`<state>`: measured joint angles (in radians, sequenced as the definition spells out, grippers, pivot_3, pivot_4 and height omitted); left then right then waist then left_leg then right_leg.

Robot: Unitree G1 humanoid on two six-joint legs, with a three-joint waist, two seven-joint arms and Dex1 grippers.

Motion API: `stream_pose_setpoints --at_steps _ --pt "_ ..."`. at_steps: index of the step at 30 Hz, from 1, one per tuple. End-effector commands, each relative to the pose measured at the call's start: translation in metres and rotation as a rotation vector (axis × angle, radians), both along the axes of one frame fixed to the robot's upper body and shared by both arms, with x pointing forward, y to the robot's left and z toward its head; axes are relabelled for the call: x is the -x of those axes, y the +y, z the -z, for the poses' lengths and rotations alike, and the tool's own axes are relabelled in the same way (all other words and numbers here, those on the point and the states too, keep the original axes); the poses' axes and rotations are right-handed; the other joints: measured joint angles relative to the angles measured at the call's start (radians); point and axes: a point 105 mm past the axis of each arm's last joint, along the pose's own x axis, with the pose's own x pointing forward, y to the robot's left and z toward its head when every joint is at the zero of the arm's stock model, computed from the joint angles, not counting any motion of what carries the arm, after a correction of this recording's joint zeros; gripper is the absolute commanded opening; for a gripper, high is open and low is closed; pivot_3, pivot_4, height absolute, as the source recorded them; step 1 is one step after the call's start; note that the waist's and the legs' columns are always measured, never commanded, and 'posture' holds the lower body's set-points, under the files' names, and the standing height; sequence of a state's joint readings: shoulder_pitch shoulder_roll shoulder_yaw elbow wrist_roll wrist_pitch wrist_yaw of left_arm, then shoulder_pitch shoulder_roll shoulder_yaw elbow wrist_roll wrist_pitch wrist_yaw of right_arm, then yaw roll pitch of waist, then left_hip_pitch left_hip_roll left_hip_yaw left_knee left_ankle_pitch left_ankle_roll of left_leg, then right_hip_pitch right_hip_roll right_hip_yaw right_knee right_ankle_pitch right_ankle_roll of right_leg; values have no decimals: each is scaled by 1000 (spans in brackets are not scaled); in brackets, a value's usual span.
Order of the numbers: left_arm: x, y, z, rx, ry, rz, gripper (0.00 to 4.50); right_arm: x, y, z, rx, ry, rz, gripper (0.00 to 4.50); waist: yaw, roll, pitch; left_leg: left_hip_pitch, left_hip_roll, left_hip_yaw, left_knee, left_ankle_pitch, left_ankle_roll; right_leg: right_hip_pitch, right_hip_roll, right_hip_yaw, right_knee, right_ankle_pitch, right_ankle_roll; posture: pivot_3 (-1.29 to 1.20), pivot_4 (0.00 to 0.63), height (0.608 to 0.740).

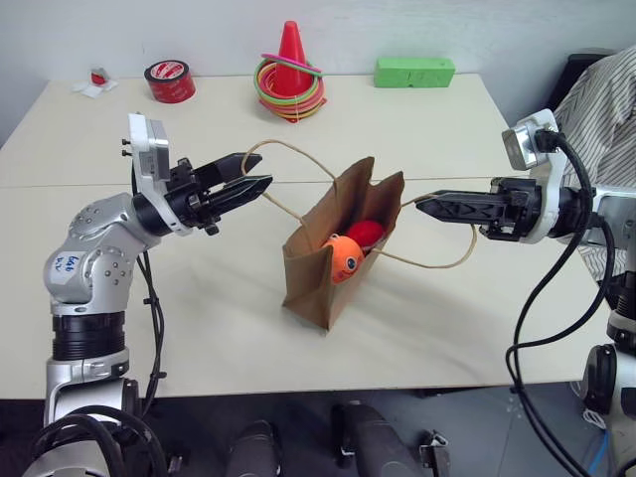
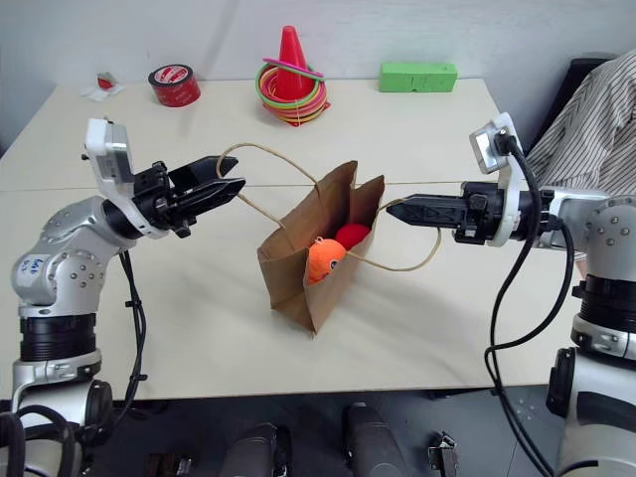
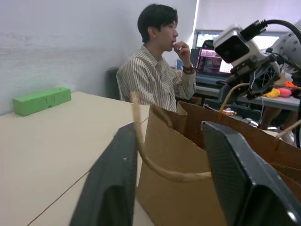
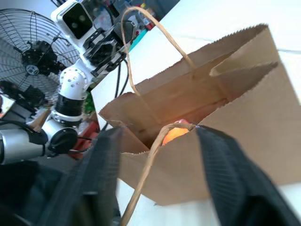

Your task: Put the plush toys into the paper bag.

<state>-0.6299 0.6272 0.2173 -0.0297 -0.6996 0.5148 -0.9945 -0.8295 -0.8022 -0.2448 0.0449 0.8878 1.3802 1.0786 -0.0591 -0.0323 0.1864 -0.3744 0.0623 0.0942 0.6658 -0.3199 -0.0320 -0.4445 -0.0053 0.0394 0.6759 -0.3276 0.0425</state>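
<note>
My left gripper (image 1: 260, 185) hovers above the desk (image 1: 417, 129), pointing at the bag (image 1: 320, 270); its fingers are parted, with the bag's left cord handle (image 3: 160, 168) running between them, and I cannot tell whether they touch it. The bag stands open mid-desk, tilted. Inside it lie both toys: the orange toy (image 1: 344, 256) in front, the red toy (image 1: 366, 233) just behind, touching. My right gripper (image 1: 421, 204) is level, pointing left at the bag's rim, fingers parted, the right handle (image 4: 148, 165) between them. Tape roll (image 1: 169, 80), cone (image 1: 290, 62) and green block (image 1: 414, 72) sit at the far edge.
</note>
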Motion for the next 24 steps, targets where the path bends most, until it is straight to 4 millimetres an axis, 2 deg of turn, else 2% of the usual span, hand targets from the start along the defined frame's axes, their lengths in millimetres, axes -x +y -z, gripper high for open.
stream_pose_setpoints --at_steps 1,3,5,8,11,14,17,20,24 --pt "17 15 -2 -77 -5 12 3346 15 -23 -16 -14 -29 21 3715 3 0 0 0 0 0 0 0 0 0 0 0 0 0 0 0 150 740" --pt "21 29 2 -116 31 -12 3988 23 -35 -19 -22 -35 27 4426 5 1 0 0 0 0 -1 0 0 0 0 0 -1 0 0 0 150 740" --pt "24 39 8 -144 64 -29 4470 27 -44 -22 -33 -71 44 4439 5 1 0 0 0 0 -1 0 0 0 0 0 -2 0 0 0 150 740" --pt "36 60 34 -244 140 -63 4470 35 -65 -19 -73 -134 118 4439 4 0 0 0 0 0 -1 -1 1 1 0 0 -3 0 0 0 150 740" --pt "51 60 49 -282 172 -48 4470 38 -70 -1 -68 -139 176 4439 4 0 0 1 0 1 -3 -1 1 1 0 0 -4 0 0 0 150 740" --pt "65 45 57 -245 173 -33 4500 40 -68 38 -17 -148 240 3832 5 -1 -1 1 0 0 -2 -2 3 2 0 0 -4 0 0 0 150 740" --pt "72 33 59 -203 160 -53 4500 38 -55 75 146 -307 271 2783 9 -1 0 2 0 -1 -2 -3 5 4 0 0 -5 1 1 0 150 740" --pt "78 16 64 -190 155 -44 4500 51 -18 110 268 -480 103 1658 7 0 0 3 0 -1 -2 -3 5 5 0 0 -5 1 2 0 150 740" --pt "71 -4 63 -116 124 -67 4500 48 31 116 165 -638 29 261 -2 0 0 7 0 0 -2 -1 2 9 1 1 -4 1 2 0 150 740"
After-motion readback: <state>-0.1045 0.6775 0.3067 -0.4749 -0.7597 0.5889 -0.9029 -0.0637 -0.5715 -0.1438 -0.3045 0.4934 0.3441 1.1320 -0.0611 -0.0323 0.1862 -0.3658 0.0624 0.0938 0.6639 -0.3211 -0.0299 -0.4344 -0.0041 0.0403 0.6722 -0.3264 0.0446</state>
